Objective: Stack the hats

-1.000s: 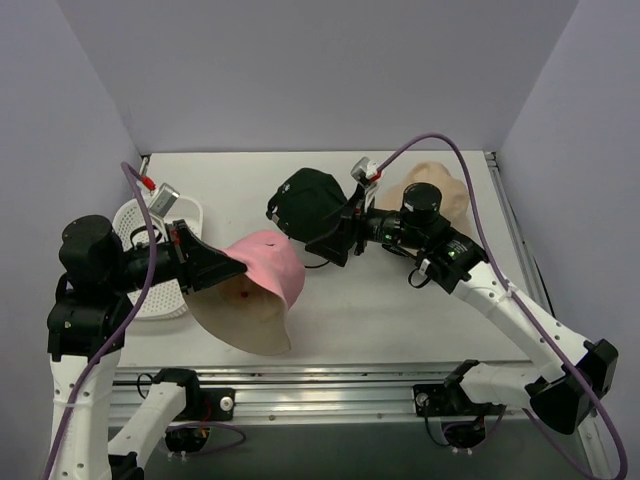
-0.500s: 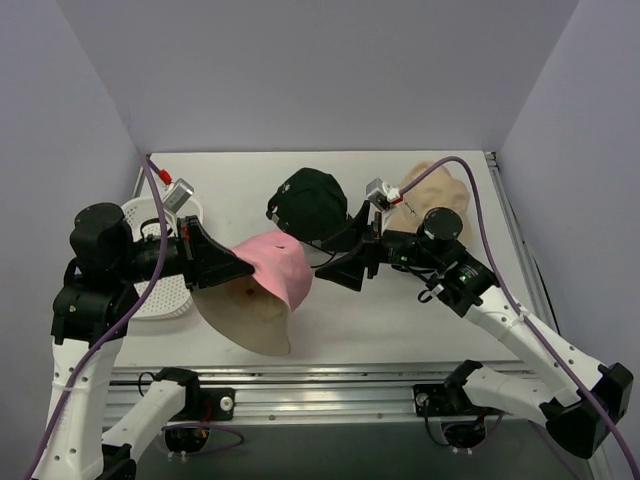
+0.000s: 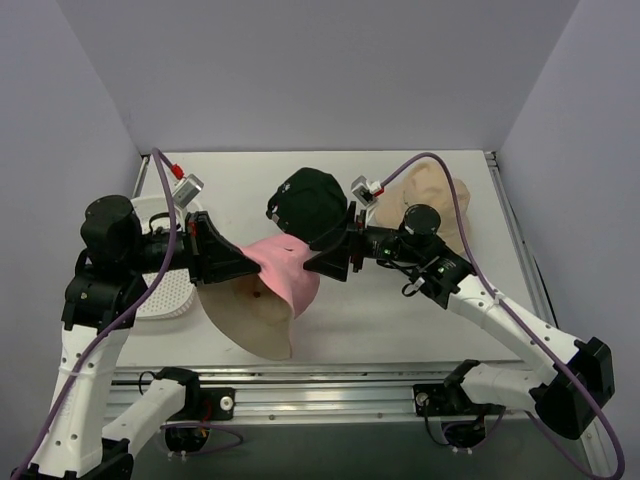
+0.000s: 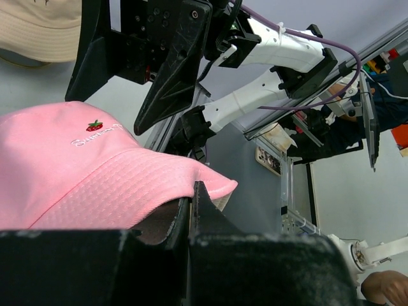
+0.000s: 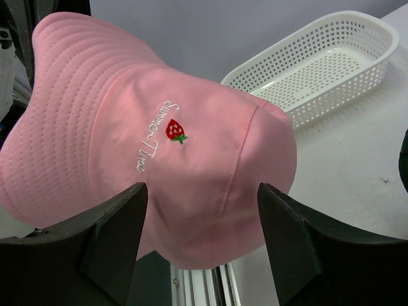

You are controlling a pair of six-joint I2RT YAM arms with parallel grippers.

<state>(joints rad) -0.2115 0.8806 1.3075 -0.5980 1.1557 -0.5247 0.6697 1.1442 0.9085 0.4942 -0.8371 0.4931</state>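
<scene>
While left gripper (image 4: 191, 203) pinches soft stitched pink hat (image 5: 159, 127) brim | right gripper (image 5: 201, 210) agape

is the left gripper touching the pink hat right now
Touching. The left wrist view shows the left gripper shut on the brim of the pink hat, with the fabric pinched between its jaws.

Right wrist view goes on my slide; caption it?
Open right pincer flanks the pink hat, white basket behind.

Beige hat (image 3: 445, 190) half behind the right arm (image 3: 480, 295), white basket (image 3: 168, 292) largely behind the left arm (image 3: 105, 265)
</scene>
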